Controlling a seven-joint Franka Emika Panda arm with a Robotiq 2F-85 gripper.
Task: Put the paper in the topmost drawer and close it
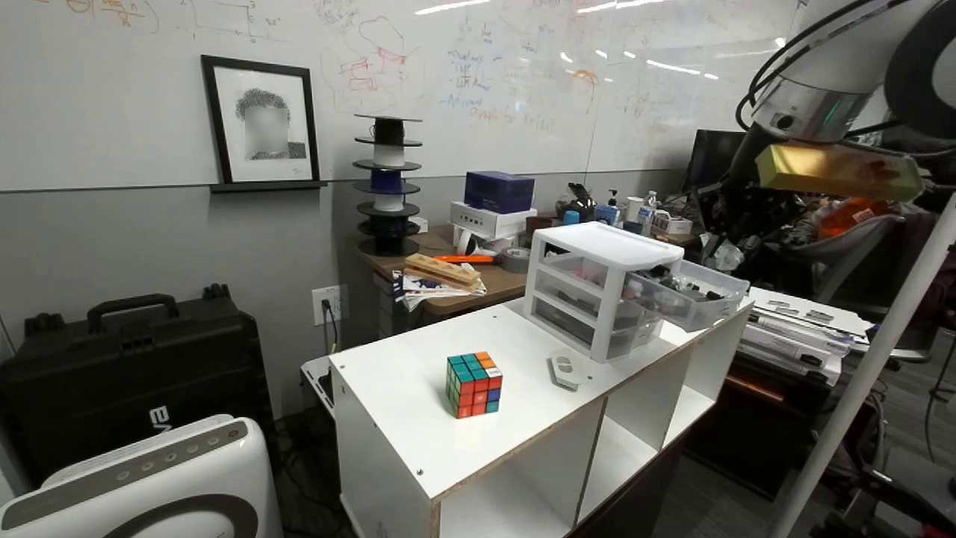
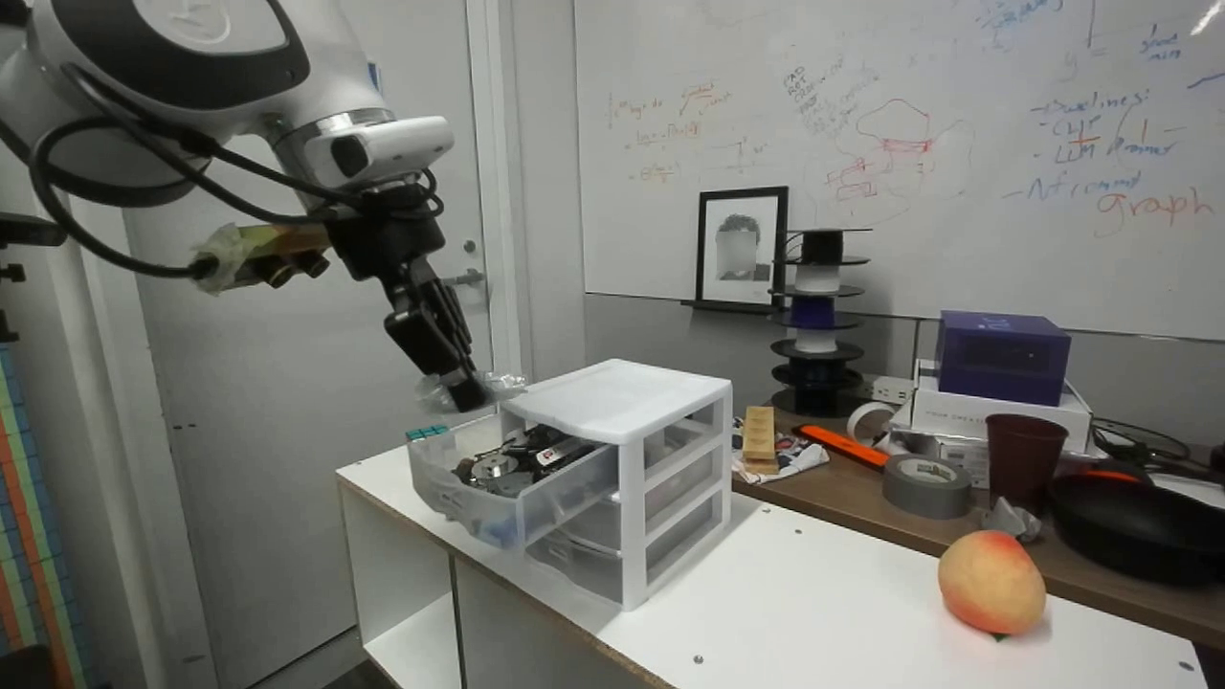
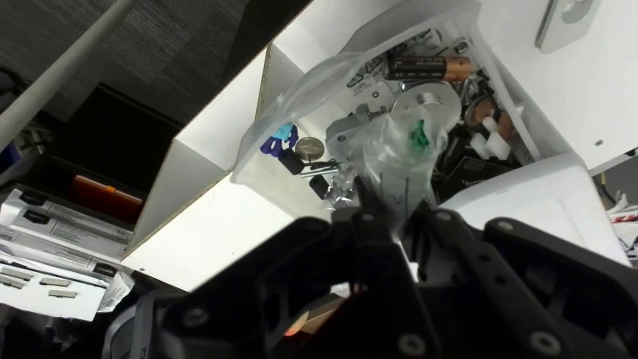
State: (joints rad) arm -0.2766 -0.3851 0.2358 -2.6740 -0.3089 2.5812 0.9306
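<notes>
The paper (image 2: 504,383) is a crumpled, translucent whitish wad that looks like thin plastic. In the wrist view the paper (image 3: 398,174) has dark marks and a green patch. My gripper (image 2: 469,390) points down and is shut on it; the fingers (image 3: 396,219) pinch its near end. In an exterior view the paper (image 1: 723,254) hangs below the dark, partly hidden fingers. The topmost drawer (image 2: 565,488) is pulled out of the white unit (image 2: 632,392) and holds many small parts and a battery; it also shows in the wrist view (image 3: 309,94). Paper and gripper are above this drawer.
A Rubik's cube (image 1: 475,385) and a flat grey part (image 1: 565,370) lie on the white shelf (image 1: 403,373). A peach-coloured fruit (image 2: 991,584) lies on the unit's other side. Another crumpled grey wad (image 2: 1012,522) is on the brown desk with boxes and a pan.
</notes>
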